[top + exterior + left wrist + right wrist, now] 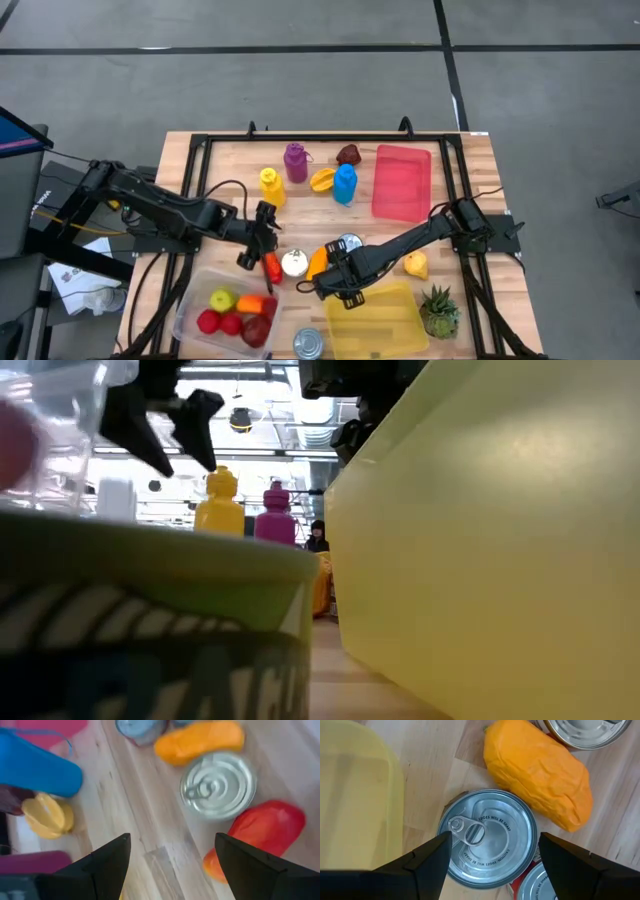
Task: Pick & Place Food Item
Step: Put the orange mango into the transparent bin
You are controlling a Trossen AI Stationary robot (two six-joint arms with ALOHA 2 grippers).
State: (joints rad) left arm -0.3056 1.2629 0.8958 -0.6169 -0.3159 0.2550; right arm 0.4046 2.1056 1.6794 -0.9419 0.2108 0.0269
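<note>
My left gripper (258,246) (172,845) is open above the wood, beside a red pepper (265,832) and a silver can (217,785). My right gripper (335,284) (492,842) is open over another silver can (487,837). Its fingers stand on either side of the can and touch nothing. An orange food item (540,772) lies just beyond that can. A clear container (190,300) at the near left holds several fruits. A yellow tray (375,320) lies near the right gripper.
At the far side stand a yellow bottle (270,185), a purple bottle (295,160) and a blue bottle (345,183), with a star fruit (322,180) and a red tray (402,182). A pear (415,265), a pineapple (438,310) and a near can (308,343) lie around the yellow tray.
</note>
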